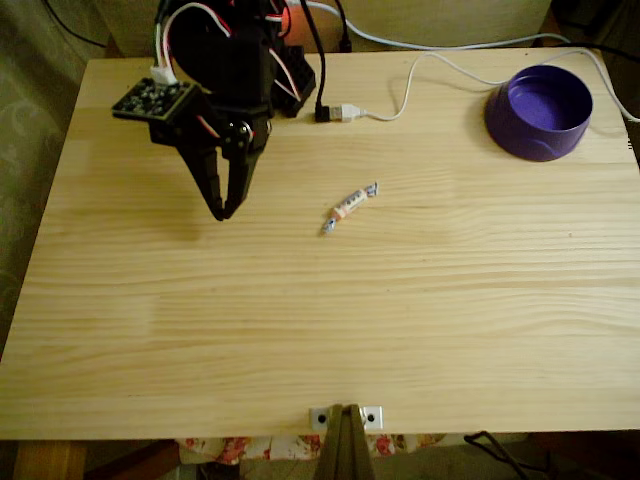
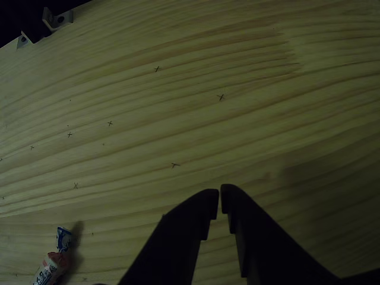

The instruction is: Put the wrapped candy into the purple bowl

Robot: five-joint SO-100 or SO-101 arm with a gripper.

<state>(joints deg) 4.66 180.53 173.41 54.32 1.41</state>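
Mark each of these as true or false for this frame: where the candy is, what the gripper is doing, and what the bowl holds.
1. The wrapped candy lies on the bare wooden table, apart from the purple bowl. True.
2. The gripper is shut on the candy. False: its tips are closed together with nothing between them, and in the fixed view the candy lies to its right.
3. The purple bowl already holds the candy. False: its inside looks empty.
4. In the fixed view the bowl sits near the table's far right corner. True.
5. A white cable with a USB plug lies on the table behind the candy. True.
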